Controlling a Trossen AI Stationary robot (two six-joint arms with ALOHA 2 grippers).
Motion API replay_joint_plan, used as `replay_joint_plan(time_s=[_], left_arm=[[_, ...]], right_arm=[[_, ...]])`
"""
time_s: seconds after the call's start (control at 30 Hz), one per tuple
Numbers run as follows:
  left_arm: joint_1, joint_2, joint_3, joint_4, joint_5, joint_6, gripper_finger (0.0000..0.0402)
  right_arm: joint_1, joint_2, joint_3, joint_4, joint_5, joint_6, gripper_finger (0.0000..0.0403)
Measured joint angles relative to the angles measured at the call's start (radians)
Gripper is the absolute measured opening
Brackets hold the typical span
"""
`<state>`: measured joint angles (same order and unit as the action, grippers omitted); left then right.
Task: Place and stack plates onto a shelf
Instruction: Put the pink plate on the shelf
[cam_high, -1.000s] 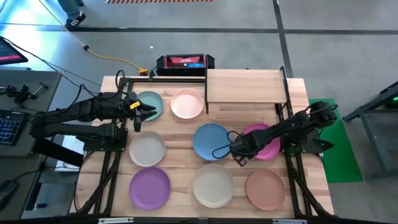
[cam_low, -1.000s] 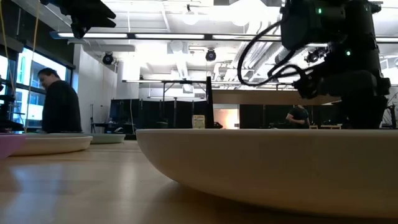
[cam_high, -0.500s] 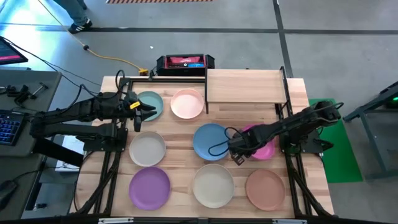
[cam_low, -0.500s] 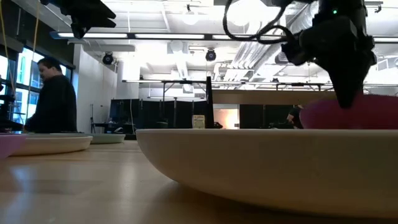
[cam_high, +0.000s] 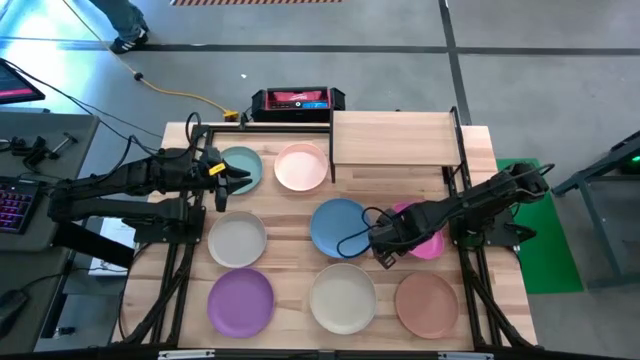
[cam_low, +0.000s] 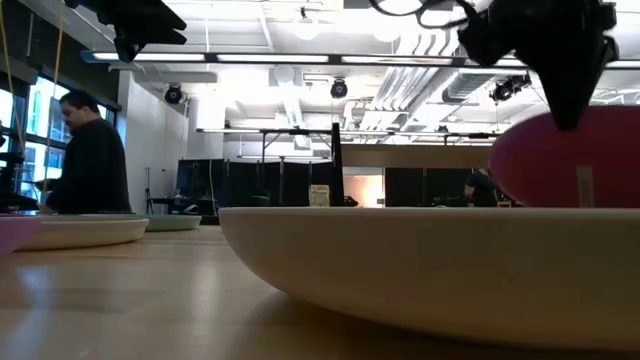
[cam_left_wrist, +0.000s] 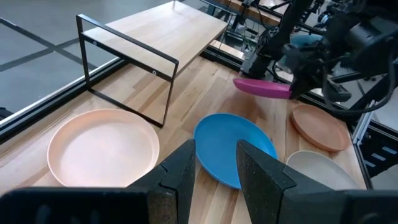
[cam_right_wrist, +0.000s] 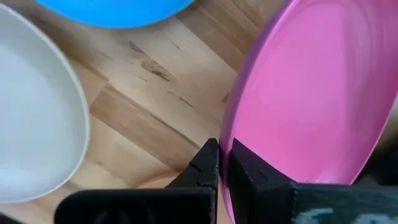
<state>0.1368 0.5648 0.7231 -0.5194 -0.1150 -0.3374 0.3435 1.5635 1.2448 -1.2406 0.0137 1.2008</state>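
Right wrist view shows my right gripper (cam_right_wrist: 224, 163) pinching the magenta plate (cam_right_wrist: 311, 106) by its rim, lifted off the table near its right edge; it probably tilts, and could slip.

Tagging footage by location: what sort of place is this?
Probably an indoor robotics lab or workshop: concrete floor with cables, ceiling ducts and strip lights, and a keyboard beside the wooden table.
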Motion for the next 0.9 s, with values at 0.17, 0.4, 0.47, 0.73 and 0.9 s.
replay_joint_plan(time_s=[0.17, 0.4, 0.47, 0.73, 0.9], left_arm=[[0.000, 0.000, 0.000, 0.000, 0.000, 0.000, 0.0104], [0.000, 0.000, 0.000, 0.000, 0.000, 0.000, 0.0104], [0.000, 0.000, 0.000, 0.000, 0.000, 0.000, 0.0104], [0.000, 0.000, 0.000, 0.000, 0.000, 0.000, 0.0104], [0.000, 0.000, 0.000, 0.000, -0.001, 0.025, 0.0104]], right_arm=[[0.011, 0.000, 0.115, -0.062, 0.048, 0.014, 0.0000], [0.010, 0.000, 0.319, -0.216, 0.154, 0.014, 0.0000], [0.010, 0.000, 0.377, -0.280, 0.186, 0.013, 0.0000], [-0.052, 0.000, 0.521, -0.328, 0.320, -0.165, 0.0000], [-0.140, 0.002, 0.527, -0.331, 0.354, -0.298, 0.0000]])
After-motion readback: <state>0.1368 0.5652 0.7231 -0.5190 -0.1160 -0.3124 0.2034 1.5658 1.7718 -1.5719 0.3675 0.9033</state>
